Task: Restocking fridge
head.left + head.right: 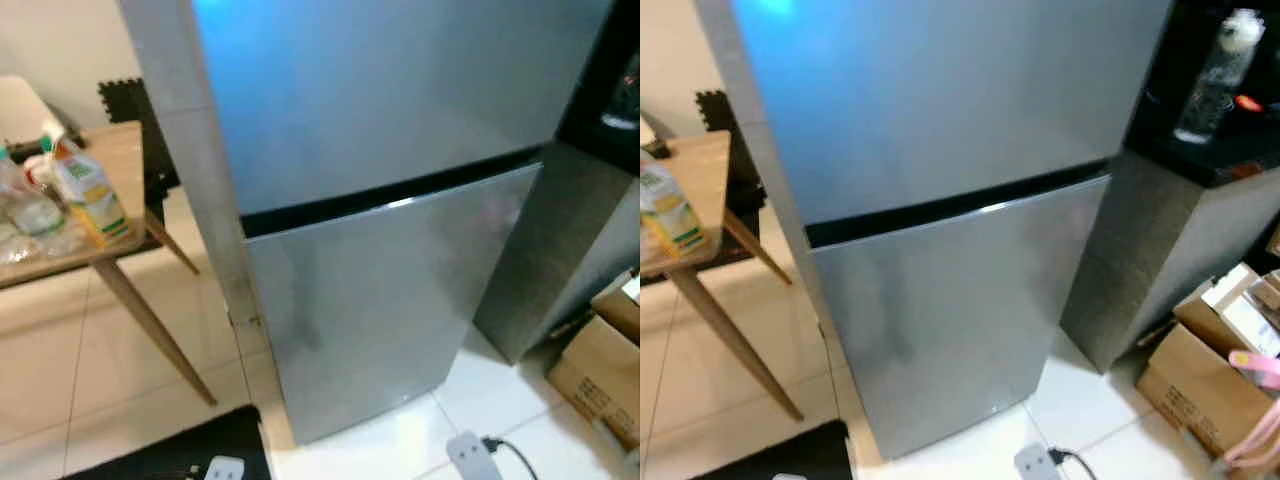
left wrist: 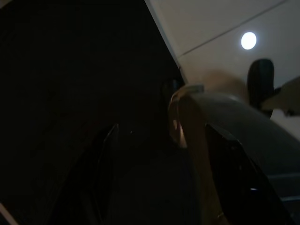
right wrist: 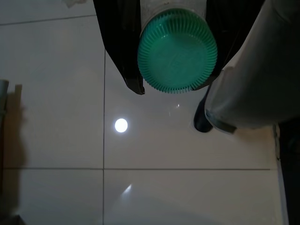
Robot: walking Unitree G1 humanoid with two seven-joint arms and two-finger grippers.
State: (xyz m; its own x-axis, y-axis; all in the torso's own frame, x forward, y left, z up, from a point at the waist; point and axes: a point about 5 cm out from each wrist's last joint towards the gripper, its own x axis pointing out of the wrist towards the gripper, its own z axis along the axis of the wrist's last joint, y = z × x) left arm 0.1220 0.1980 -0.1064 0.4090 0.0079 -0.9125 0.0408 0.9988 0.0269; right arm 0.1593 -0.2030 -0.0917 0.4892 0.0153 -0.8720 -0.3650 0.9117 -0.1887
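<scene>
The right gripper (image 3: 174,70) pointed down at the glossy white tiled floor (image 3: 56,140), its two black fingers (image 3: 123,51) clamped on one clear bottle with a ribbed green cap (image 3: 177,50). The left gripper (image 2: 161,178) hung in shadow; whether its fingers were parted I couldn't tell. Ahead stood one silver two-door fridge (image 1: 380,200), both doors closed. Farther left, one yellow-green juice carton (image 1: 90,195) stood on a wooden table (image 1: 125,150), label unreadable.

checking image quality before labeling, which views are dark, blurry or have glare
Left wrist view: very dark, only a bright ceiling-light reflection on the floor. Right wrist view: well lit, light glare spot on the tiles, green bottle cap sharp. Eye views: soft blur, blue sheen on the fridge.
</scene>
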